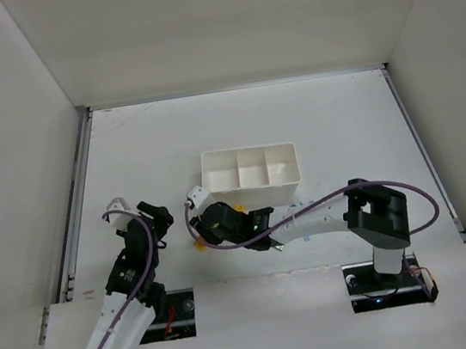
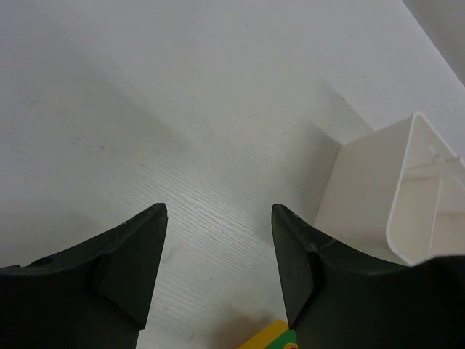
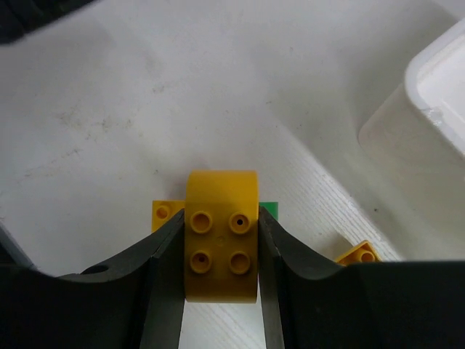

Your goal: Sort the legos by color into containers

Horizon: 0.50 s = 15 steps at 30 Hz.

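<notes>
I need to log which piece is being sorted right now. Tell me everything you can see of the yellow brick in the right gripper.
The yellow brick is yellow-orange and looks like glossy plastic. Four round studs in a two-by-two block face the wrist camera, and its far end is rounded. It is clamped between the jaws of the right gripper, which press on its two straight sides. Whether its underside rests on the table or hangs just above it cannot be told.
</notes>
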### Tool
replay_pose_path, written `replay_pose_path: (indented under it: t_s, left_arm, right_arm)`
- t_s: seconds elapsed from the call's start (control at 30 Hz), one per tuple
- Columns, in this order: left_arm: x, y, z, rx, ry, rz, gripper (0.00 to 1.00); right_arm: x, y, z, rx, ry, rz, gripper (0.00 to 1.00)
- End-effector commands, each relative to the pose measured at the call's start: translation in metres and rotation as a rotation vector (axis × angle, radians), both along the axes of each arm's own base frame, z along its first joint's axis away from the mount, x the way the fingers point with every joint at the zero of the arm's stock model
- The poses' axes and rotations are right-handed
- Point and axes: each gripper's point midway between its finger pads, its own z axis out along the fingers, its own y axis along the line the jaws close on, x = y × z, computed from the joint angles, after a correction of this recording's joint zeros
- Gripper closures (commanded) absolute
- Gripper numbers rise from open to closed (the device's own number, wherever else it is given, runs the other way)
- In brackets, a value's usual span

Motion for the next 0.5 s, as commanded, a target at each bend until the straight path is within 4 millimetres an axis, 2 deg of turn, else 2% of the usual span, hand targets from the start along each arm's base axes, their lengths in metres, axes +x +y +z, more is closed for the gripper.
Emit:
replay_pose_path:
  t_s: [0.0, 0.07, 0.17, 0.37, 0.47]
  left_arm:
    - [0.005, -0.014, 0.024, -0.037, -0.051, -0.059, 0.42]
    - [0.006, -0.023, 0.039, -0.067, -0.08, -0.103, 0.41]
    - [0.007, -0.038, 0.064, -0.129, -0.137, -0.166, 0.41]
    - [0.005, -0.07, 0.102, -0.251, -0.226, -0.313, 0.43]
    - [0.005, -0.089, 0.11, -0.301, -0.258, -0.392, 0.41]
  right_arm:
    - [0.012, 0.007, 0.067, 0.176, -0.055, -0.028, 0.64]
    - [0.027, -0.004, 0.093, 0.23, -0.077, -0.062, 0.64]
    - [0.048, -0.02, 0.116, 0.284, -0.101, -0.106, 0.64]
    - [0.087, -0.057, 0.151, 0.363, -0.136, -0.196, 0.64]
    - [0.092, -0.063, 0.161, 0.401, -0.136, -0.193, 0.64]
